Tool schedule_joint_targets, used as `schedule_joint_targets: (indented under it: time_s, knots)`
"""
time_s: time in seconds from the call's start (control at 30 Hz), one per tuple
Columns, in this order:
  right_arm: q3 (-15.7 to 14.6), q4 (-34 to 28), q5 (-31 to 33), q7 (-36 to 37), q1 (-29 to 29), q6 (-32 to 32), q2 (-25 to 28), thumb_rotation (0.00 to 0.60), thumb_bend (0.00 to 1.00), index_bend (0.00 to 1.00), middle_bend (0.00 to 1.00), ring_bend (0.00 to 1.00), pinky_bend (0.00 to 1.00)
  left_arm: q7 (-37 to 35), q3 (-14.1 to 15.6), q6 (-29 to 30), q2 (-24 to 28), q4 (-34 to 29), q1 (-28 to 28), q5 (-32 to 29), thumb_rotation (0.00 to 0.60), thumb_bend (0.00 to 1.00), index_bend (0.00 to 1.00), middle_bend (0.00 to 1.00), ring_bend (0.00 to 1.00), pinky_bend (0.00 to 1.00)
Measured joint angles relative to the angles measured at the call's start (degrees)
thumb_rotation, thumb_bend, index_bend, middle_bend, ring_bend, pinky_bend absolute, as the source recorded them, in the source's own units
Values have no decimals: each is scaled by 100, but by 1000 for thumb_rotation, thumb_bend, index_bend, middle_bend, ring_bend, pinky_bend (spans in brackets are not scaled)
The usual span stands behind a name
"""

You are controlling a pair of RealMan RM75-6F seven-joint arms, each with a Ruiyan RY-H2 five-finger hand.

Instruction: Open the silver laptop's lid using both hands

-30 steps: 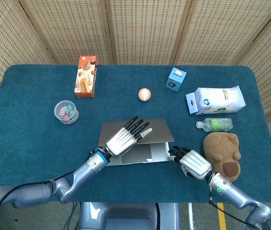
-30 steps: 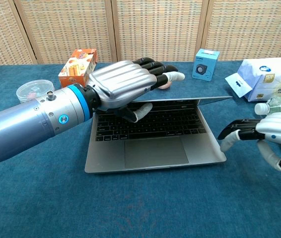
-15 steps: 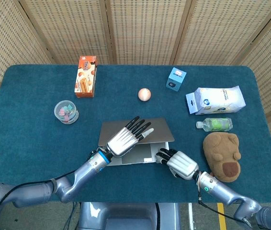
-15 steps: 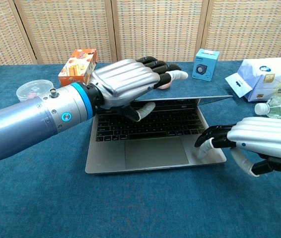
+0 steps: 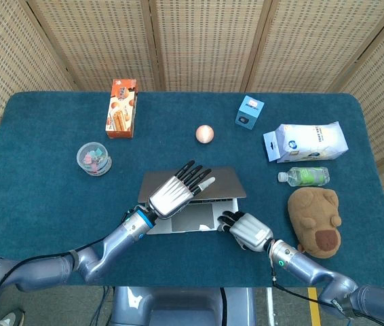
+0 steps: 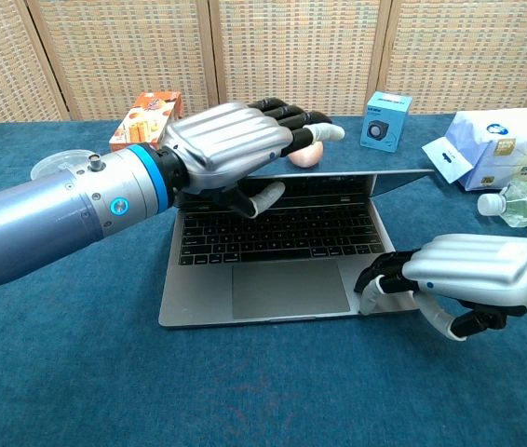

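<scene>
The left hand point(image 6: 231, 149) is lifting, thumb underneath, the half-raised lid point(image 5: 222, 181) of the silver laptop point(image 6: 273, 265) at mid-table, while the right hand point(image 6: 450, 279), fingers curled, is pressing down on its base's front right corner.

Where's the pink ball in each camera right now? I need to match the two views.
Head view: the pink ball lies on the table behind the silver laptop, near centre.
Chest view: only part of it shows, behind the left hand and above the lid edge.
Shared landmark: the blue cube box, to the ball's right in both.
</scene>
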Motion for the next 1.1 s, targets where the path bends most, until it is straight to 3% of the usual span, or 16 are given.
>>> schedule_joint_targets:
  time_s: [0.77, 1.1]
  knots:
    - [-189, 19, 11, 210, 117, 150, 10, 600, 1000, 236, 151, 96, 236, 294, -793, -191, -72, 510, -521, -861, 600, 617, 0, 0, 0, 0]
    - [-262, 57, -53, 250, 183, 212, 11, 600, 1000, 236, 151, 96, 236, 790, -1045, -408, -147, 1082, -929, -1350, 600, 622, 0, 0, 0, 0]
